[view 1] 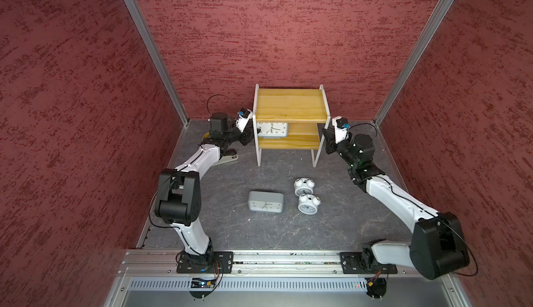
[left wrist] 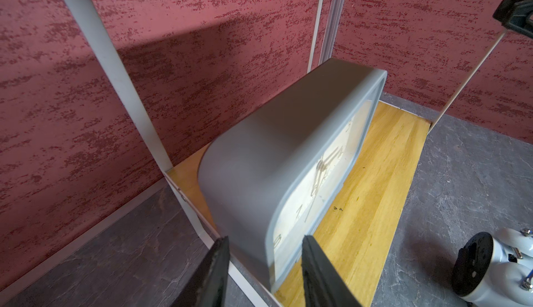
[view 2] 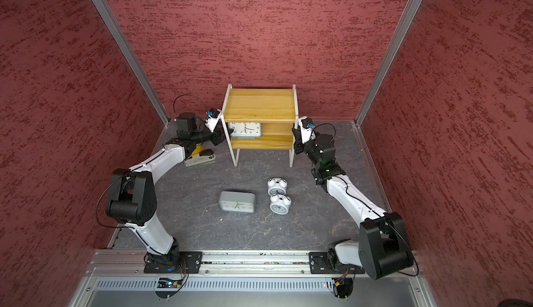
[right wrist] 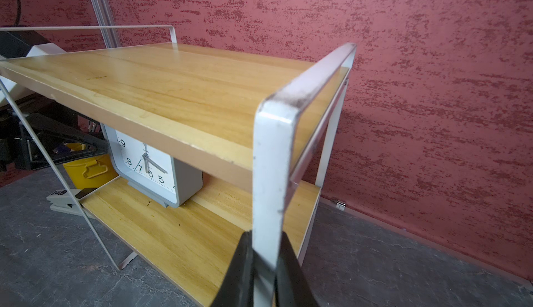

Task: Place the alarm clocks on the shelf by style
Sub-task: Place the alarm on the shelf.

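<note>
One of four done: grey clock (view 1: 272,129) on shelf (view 1: 288,103) lower board, 9 o'clock end, left end effector (left wrist: 265,238) parted around it, not gripping; right end effector (right wrist: 264,235) clamps shelf frame. Second grey clock (view 1: 266,201) and twin-bell clocks (view 1: 303,186) (view 1: 308,203) wait on bench (view 1: 230,233), 6 o'clock of shelf.

1 clock (view 1: 272,129) in shelf (view 1: 288,103), 3 clocks (view 1: 266,201) before it

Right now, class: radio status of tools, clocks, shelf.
Left tool open astride grey rounded-rectangular clock on lower board. Right tool clamps wooden shelf's white frame. Other grey clock, two white twin-bell clocks on table.
</note>
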Tool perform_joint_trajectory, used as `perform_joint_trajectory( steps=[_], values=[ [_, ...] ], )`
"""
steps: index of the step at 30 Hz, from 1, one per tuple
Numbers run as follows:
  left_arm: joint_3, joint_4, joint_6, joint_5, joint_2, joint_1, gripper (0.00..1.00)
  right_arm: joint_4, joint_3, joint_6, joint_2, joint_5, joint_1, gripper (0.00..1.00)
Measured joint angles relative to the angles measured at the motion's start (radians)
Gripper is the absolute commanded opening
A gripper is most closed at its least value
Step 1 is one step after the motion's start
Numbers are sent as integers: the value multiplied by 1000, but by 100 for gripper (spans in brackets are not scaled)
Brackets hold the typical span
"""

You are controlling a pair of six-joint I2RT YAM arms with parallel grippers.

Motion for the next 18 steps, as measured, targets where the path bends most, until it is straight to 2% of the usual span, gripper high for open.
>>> perform_joint_trajectory(
  steps=[3,9,13,18],
  values=[
    [0,13,-1,-17,-1,-4,70,-3,-2,-10,-13,2,2,32],
    [-26,23,20,-71,-31,-7,91,0,-15,-17,-60,5,4,61],
    [-72,24,30,-142,-92,-7,99,-3,-35,-18,-93,14,4,72],
    [-140,25,12,-230,-185,-13,100,-30,-80,-20,-151,41,4,77]
  ],
)
